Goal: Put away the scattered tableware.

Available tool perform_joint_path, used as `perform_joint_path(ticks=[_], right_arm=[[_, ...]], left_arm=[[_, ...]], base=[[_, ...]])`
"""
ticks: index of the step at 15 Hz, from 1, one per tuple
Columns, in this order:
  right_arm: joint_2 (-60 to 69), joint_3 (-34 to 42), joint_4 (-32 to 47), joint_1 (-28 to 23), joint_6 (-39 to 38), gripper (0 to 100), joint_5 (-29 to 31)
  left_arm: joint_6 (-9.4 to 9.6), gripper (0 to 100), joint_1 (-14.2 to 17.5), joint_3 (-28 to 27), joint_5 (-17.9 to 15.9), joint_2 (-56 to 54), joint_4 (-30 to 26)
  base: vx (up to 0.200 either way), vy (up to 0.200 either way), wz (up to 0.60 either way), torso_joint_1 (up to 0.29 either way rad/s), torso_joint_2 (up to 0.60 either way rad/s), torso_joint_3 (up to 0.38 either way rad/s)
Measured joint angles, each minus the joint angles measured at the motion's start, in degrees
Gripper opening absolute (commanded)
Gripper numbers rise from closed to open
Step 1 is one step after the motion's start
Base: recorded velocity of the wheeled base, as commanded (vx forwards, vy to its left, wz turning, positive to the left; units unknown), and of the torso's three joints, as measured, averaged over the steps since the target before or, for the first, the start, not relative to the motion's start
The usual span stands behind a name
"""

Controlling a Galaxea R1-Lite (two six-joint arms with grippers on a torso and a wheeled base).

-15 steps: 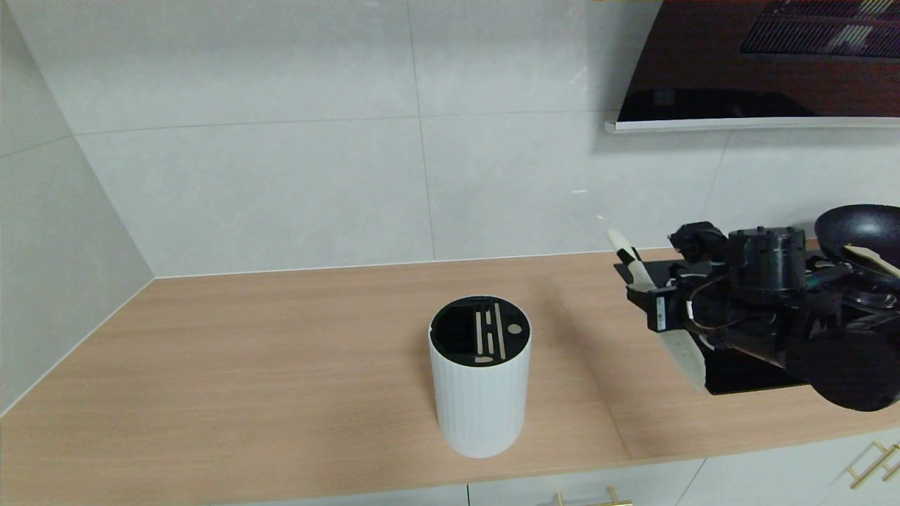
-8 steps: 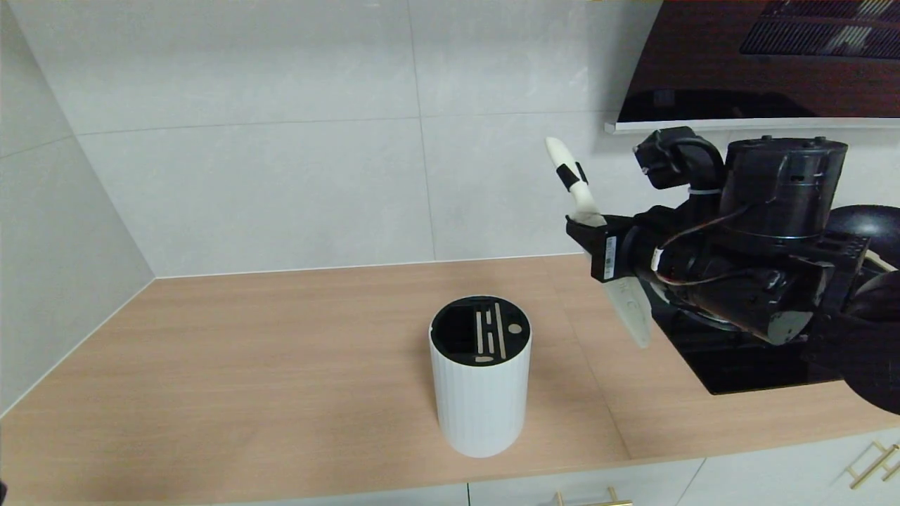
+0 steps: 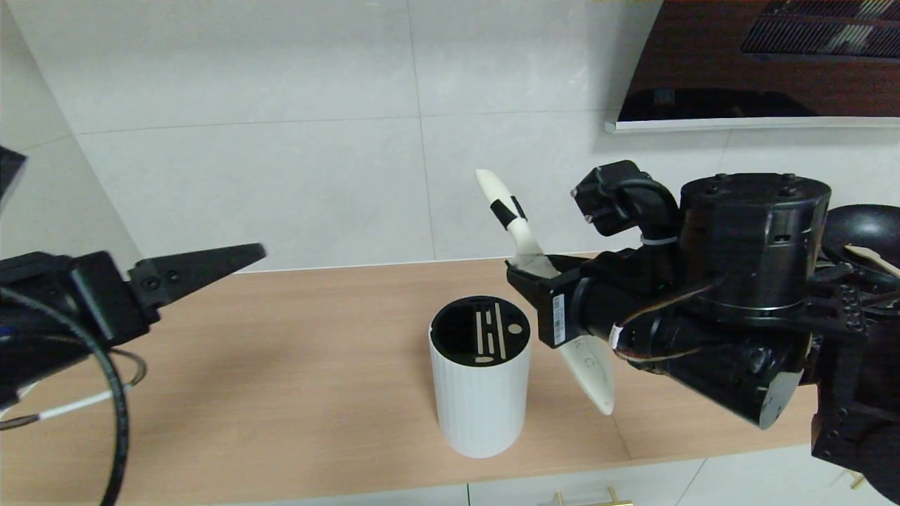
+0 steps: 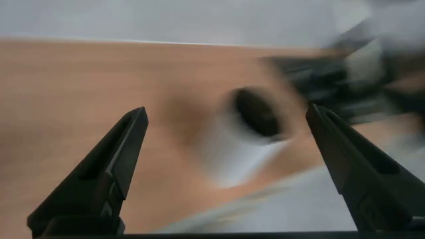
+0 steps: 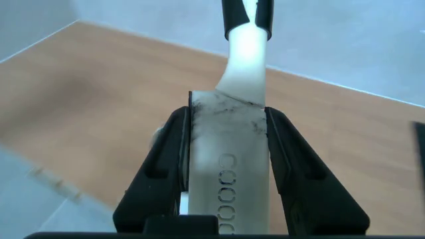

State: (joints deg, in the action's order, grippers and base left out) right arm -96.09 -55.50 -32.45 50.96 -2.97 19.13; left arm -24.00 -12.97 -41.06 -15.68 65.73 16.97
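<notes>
White ribbed holder (image 3: 480,407) stands upright near the front edge of the wooden counter (image 3: 281,365), its black top cut with narrow slots and one wider opening. Just beside it on the right hangs the pale knife (image 3: 589,365), pinched flat across the blade by the right gripper (image 3: 555,309). It is tilted, tip down toward the robot and handle up toward the wall. The right wrist view shows both fingers pressed on the blade's long edges. The left gripper (image 3: 204,263) hovers well apart on the holder's left, fingers spread wide and holding nothing. Farther back are the tiled wall (image 3: 281,140), a dark pan (image 3: 861,225) at far right and the hood (image 3: 738,63) above. The step in hand looks like carrying the knife to the holder. The next move likely is the left gripper coming in to take the knife by its handle, then the right one letting go.
</notes>
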Motion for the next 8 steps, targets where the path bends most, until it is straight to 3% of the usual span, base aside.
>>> perform_joint_path(ticks=[1, 2, 5, 8], right_arm=[[-0.05, 0.13, 0.51, 1.07, -1.01, 0, 0.02], [-0.02, 0.13, 0.51, 1.99, -1.38, 0, 0.02], [-0.05, 0.00, 0.55, 4.47, -1.58, 0, 0.05], [-0.20, -0.09, 0.73, 5.35, -1.71, 0, 0.13]], left_arm=[[-4.60, 100, -3.64, -0.45, -1.83, 3.72, 4.33], [-7.12, 100, -6.60, -0.73, -3.80, 7.12, 7.57], [-9.22, 100, -11.19, -3.07, -8.51, 15.38, 12.48], [-10.07, 100, -13.81, -4.43, -8.84, 22.50, 21.21]], base=[[0.000, 0.000, 0.00, 0.000, 0.00, 0.000], [0.000, 0.000, 0.00, 0.000, 0.00, 0.000], [0.000, 0.000, 0.00, 0.000, 0.00, 0.000], [0.000, 0.000, 0.00, 0.000, 0.00, 0.000]])
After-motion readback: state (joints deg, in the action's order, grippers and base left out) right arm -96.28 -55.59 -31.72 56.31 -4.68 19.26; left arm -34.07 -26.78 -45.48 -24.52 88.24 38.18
